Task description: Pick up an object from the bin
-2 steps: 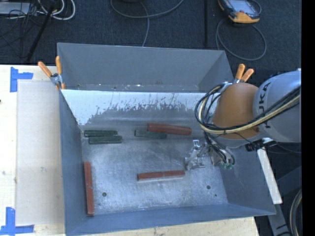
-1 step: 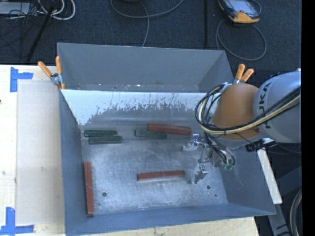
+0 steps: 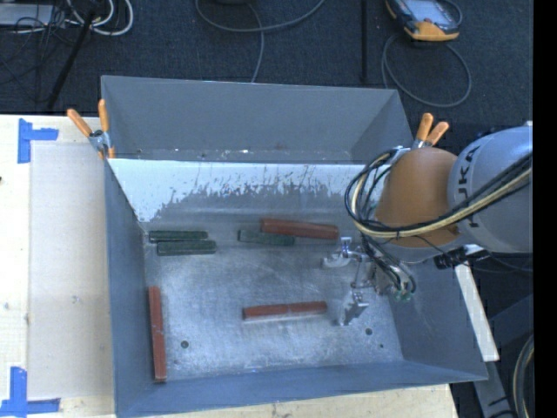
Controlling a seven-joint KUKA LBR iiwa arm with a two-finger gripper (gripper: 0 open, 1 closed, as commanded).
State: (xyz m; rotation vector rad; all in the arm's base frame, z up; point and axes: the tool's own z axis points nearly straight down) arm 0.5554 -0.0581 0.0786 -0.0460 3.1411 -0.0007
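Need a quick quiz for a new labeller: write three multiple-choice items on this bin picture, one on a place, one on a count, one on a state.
1. Where is the hand?
A over the far-left corner of the grey metal bin
B just right of the red-brown bar lying mid-floor
C outside the bin

2. How many red-brown bars lie in the bin?
A one
B six
C three

3. How does the red-brown bar by the left wall lie?
A flat, along the wall
B standing on end
C across the floor, left to right

Answers:
1 B, the hand hangs by that bar's right end.
2 C, there is the red-brown bar at the back, one mid-floor and one by the left wall.
3 A, its length runs beside the wall.
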